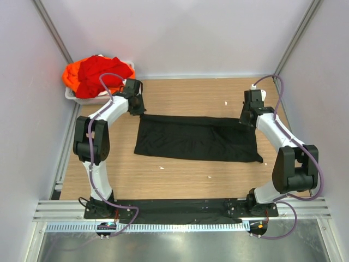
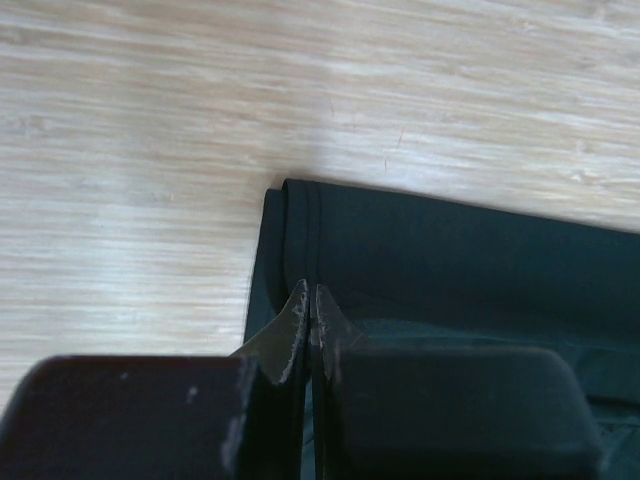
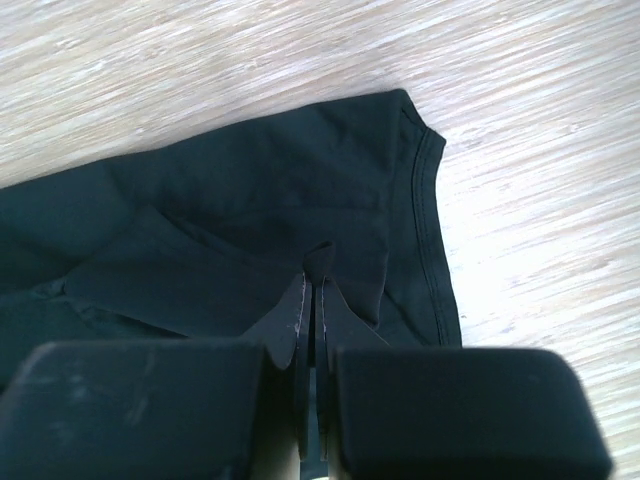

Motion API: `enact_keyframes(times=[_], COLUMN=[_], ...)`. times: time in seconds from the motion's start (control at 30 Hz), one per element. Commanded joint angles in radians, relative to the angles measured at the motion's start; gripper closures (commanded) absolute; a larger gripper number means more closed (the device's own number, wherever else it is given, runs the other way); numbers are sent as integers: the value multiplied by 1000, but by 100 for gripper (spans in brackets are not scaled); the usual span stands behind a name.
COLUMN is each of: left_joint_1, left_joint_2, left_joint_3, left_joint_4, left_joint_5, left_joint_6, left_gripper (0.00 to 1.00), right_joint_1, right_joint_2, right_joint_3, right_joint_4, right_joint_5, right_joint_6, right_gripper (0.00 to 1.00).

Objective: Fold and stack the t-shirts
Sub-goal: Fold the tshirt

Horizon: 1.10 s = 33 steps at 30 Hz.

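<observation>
The black t-shirt (image 1: pixel 196 139) lies folded into a long flat band across the middle of the wooden table. My left gripper (image 1: pixel 136 107) is at its far left corner; in the left wrist view the jaws (image 2: pixel 311 292) are shut on the stitched hem (image 2: pixel 305 225). My right gripper (image 1: pixel 246 118) is at the far right corner, and in the right wrist view it (image 3: pixel 320 282) is shut with a small pinch of black cloth (image 3: pixel 250 200) standing up between the tips. The red t-shirt (image 1: pixel 102 71) and the orange t-shirt (image 1: pixel 69 77) are bunched together in the tub.
A white plastic tub (image 1: pixel 82 100) stands at the far left corner of the table, close to my left arm. Small white flecks (image 1: pixel 162 167) lie on the wood. Grey walls close in both sides and the back.
</observation>
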Motion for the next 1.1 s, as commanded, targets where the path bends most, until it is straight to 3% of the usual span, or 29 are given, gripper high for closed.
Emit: enact_keyframes(times=[0.0, 0.4, 0.43, 0.5, 0.53, 0.57, 0.6, 0.63, 0.7, 0.9, 1.07], left_joint_1=[4, 4, 4, 4, 4, 4, 4, 4, 2, -10, -64], left_joint_2=[-77, -135, -141, -161, -170, -178, -196, -204, -221, -210, -112], left_joint_3=[-19, -108, -120, -162, -174, -193, -200, -203, -208, -161, -93], left_joint_4=[34, -13, -18, -27, -30, -38, -39, -41, -42, -35, -32], left_joint_5=[-1, -67, -77, -120, -137, -156, -159, -162, -168, -156, -144], left_joint_6=[6, -43, -50, -73, -82, -96, -100, -106, -116, -123, -116], left_gripper=[100, 100, 99, 79, 70, 56, 52, 45, 41, 42, 44], right_joint_1=[3, 6, 5, 5, 6, 6, 6, 8, 11, 45, 91], right_joint_2=[-81, -147, -150, -167, -173, -191, -202, -216, -252, -328, -236], right_joint_3=[-23, -197, -209, -249, -263, -286, -295, -303, -316, -346, -361], right_joint_4=[36, 26, 26, 21, 21, 15, 16, 16, 16, 38, 44], right_joint_5=[12, 106, 109, 112, 115, 120, 117, 114, 98, 12, -40], right_joint_6=[21, 165, 177, 209, 225, 236, 242, 251, 256, 285, 334], right_gripper=[99, 98, 93, 69, 51, 40, 26, 22, 16, 14, 14])
